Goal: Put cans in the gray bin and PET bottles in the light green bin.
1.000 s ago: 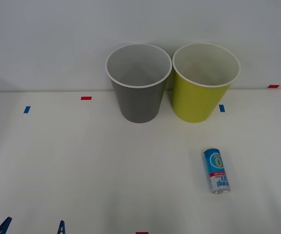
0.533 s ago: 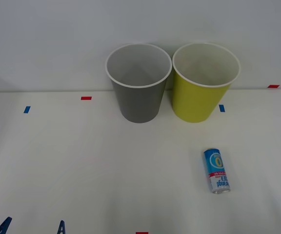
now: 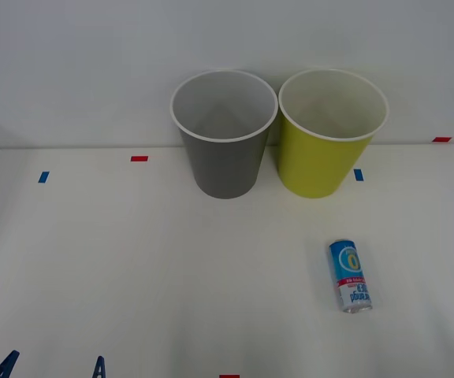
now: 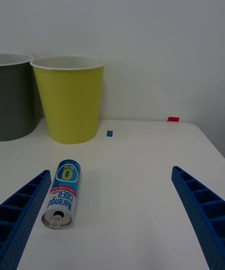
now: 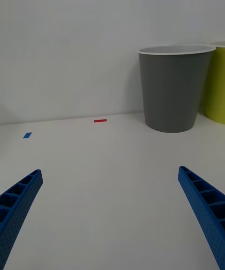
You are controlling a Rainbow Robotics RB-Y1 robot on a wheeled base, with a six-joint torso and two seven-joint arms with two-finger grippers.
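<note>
A slim can point(image 3: 349, 276) with a blue and white label lies on its side on the white table point(image 3: 172, 260), right of centre, its silver end toward me. The gray bin point(image 3: 224, 134) and the light green bin point(image 3: 329, 138) stand upright side by side at the back, against the wall. My right gripper point(image 4: 112, 218) is open near the table's front right edge; the can point(image 4: 62, 194) lies just ahead of one of its fingers point(image 4: 23, 211), apart from it. At the front left my left gripper point(image 3: 52, 368) is open and holds nothing. PET bottles are out of view.
Small tape marks lie on the table: red point(image 3: 139, 158) and blue point(image 3: 43, 177) at the left, blue point(image 3: 358, 175) and red point(image 3: 441, 139) at the right. A plain wall stands right behind the bins. Open tabletop stretches between the grippers and the bins.
</note>
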